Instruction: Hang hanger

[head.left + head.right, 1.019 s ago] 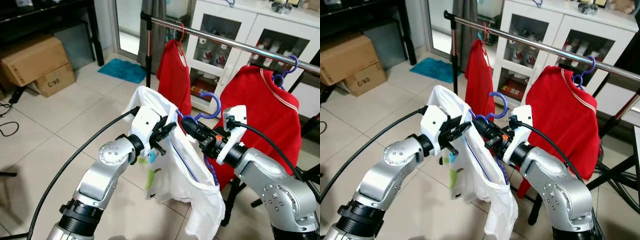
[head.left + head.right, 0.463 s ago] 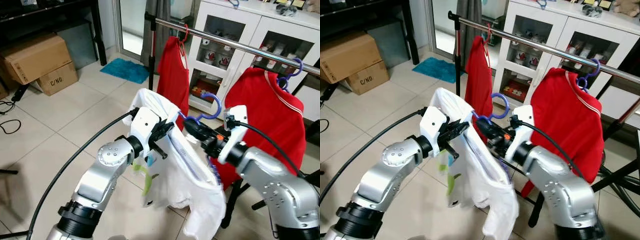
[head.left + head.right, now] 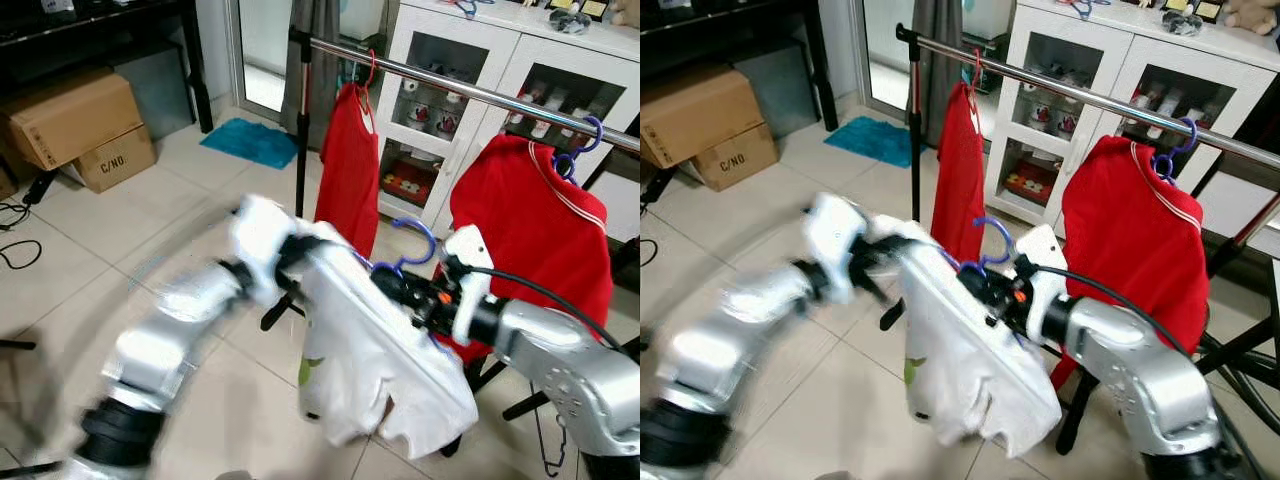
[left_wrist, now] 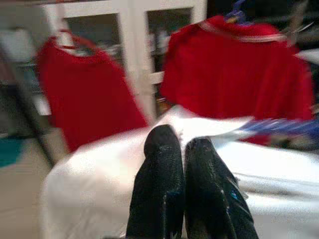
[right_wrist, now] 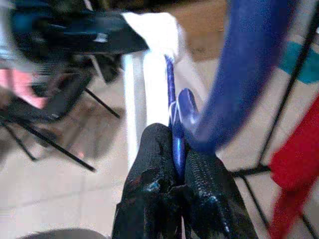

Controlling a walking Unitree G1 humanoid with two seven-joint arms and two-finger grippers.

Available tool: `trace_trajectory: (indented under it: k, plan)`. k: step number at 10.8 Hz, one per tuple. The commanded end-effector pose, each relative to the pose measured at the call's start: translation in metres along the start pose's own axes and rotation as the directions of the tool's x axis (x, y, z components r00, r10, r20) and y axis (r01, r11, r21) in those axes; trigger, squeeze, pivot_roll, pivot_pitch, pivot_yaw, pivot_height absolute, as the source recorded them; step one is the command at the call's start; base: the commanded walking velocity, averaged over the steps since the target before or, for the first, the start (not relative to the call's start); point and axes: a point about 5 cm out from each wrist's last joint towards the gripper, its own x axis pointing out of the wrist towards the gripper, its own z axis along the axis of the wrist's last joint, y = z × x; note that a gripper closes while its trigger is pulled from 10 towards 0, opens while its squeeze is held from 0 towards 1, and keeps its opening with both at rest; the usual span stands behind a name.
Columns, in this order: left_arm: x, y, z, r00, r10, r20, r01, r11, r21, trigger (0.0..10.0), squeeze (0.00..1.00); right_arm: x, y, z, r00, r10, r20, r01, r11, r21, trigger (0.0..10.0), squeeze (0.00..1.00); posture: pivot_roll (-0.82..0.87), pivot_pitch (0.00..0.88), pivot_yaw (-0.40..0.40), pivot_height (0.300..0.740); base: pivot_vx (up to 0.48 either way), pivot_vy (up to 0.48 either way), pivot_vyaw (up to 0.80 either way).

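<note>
Tiled floor (image 3: 90,240) and a white cabinet (image 3: 520,70) frame a chrome clothes rail (image 3: 470,92) that runs from upper left down toward the right, with one red shirt (image 3: 347,150) near its left end and a second red shirt (image 3: 535,230) farther right, leaving a bare stretch of bar between them. In front of the rail, well below it, the blue hanger (image 3: 412,245) carries a white shirt (image 3: 370,350); the right gripper (image 5: 174,164) is clenched on the hanger's neck just under the hook, while the left gripper (image 4: 185,149), blurred in the head views, has its fingers pressed together on the shirt's cloth near the far shoulder. The hook stands upward, its open curl turned to the left, and the hanger's long bar lies roughly crosswise between the two grippers, sloping down toward the robot's right. To do this step well, I judge the hook should be lifted above the bar over the bare gap, kept upright, then lowered onto it before either grip lets go, with the draped shirt kept clear of its red neighbours.
</note>
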Motion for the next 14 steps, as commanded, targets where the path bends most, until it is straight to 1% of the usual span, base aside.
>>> trace_trajectory:
  k: [1,2,3,4,5,6,7,8,9,10,11,12,13,14]
  plan:
    - [-0.013,0.034,0.013,0.98,0.195,0.026,-0.197,0.978,0.067,0.0,0.0,-0.013,-0.008,-0.002,1.0,-0.022,-0.003,0.022,0.999,0.028,0.0,0.0,0.08,0.0,-0.069,0.74,0.0,0.0,0.0]
    - [-0.027,0.064,0.016,0.932,0.363,0.019,-0.363,0.926,0.102,0.0,0.0,-0.024,-0.006,0.001,0.999,0.038,0.009,-0.038,0.999,0.027,0.0,0.0,0.08,0.0,-0.063,0.74,0.0,0.0,0.0]
    - [-0.034,0.077,0.019,0.904,0.427,0.029,-0.427,0.897,0.117,0.0,0.0,-0.03,-0.004,-0.001,0.997,0.077,-0.008,-0.076,0.997,0.023,0.0,0.0,0.08,0.0,-0.063,0.74,0.0,0.0,0.0]
    - [-0.042,0.096,0.031,0.867,0.49,0.093,-0.499,0.856,0.139,0.0,0.0,-0.039,0.003,-0.009,0.984,0.165,-0.067,-0.162,0.986,0.04,0.0,0.0,0.08,0.0,-0.059,0.74,0.0,0.0,0.0]
    - [-0.038,0.092,0.039,0.892,0.432,0.135,-0.449,0.883,0.14,0.0,0.0,-0.037,0.002,-0.012,0.987,0.134,-0.092,-0.132,0.991,0.029,0.0,0.0,0.08,0.0,-0.054,0.74,0.0,0.0,0.0]
    - [-0.031,0.083,0.042,0.92,0.365,0.141,-0.385,0.91,0.152,0.0,0.0,-0.032,-0.003,-0.011,0.995,0.066,-0.08,-0.065,0.998,0.023,0.0,0.0,0.08,0.0,-0.054,0.74,0.0,0.0,0.0]
    - [-0.017,0.062,0.038,0.965,0.231,0.123,-0.251,0.951,0.181,0.0,0.0,-0.021,-0.014,-0.007,0.994,-0.078,-0.081,0.079,0.997,0.014,0.0,0.0,0.08,0.0,-0.048,0.74,0.0,0.0,0.0]
    - [0.0,0.035,0.027,0.991,0.105,0.083,-0.119,0.975,0.189,0.0,0.0,-0.008,-0.013,0.0,0.989,-0.127,-0.075,0.129,0.991,0.024,0.0,0.0,0.08,0.0,-0.043,0.74,0.0,0.0,0.0]
    - [0.008,0.022,0.022,0.996,0.058,0.069,-0.07,0.98,0.187,0.0,0.0,-0.001,-0.008,0.004,0.99,-0.117,-0.074,0.119,0.993,0.024,0.0,0.0,0.08,0.0,-0.043,0.74,0.0,0.0,0.0]
    - [0.018,0.011,0.018,0.998,0.022,0.064,-0.034,0.981,0.194,0.0,0.0,0.006,0.0,0.003,0.989,-0.08,-0.123,0.08,0.997,-0.004,0.0,0.0,0.08,0.0,-0.042,0.74,0.0,0.0,0.0]
    - [0.024,0.007,0.02,0.998,0.002,0.067,-0.016,0.978,0.207,0.0,0.0,0.008,0.006,-0.002,0.975,-0.049,-0.216,0.034,0.997,-0.072,0.0,0.0,0.08,0.0,-0.042,0.74,0.0,0.0,0.0]
    - [0.028,0.007,0.018,0.998,-0.011,0.055,-0.001,0.977,0.212,0.0,0.0,0.01,0.008,-0.002,0.969,-0.043,-0.244,0.018,0.994,-0.105,0.0,0.0,0.08,0.0,-0.042,0.74,0.0,0.0,0.0]
    - [0.029,0.009,0.016,0.999,-0.01,0.045,-0.001,0.973,0.231,0.0,0.0,0.01,0.007,-0.001,0.953,-0.048,-0.298,-0.01,0.982,-0.19,0.0,0.0,0.07,0.0,-0.04,0.74,0.0,0.0,0.0]
    - [0.03,0.007,0.018,0.998,-0.031,0.056,0.017,0.973,0.23,0.0,0.0,0.009,0.006,-0.003,0.931,-0.061,-0.359,-0.035,0.966,-0.257,0.0,0.0,0.07,0.0,-0.04,0.74,0.0,0.0,0.0]
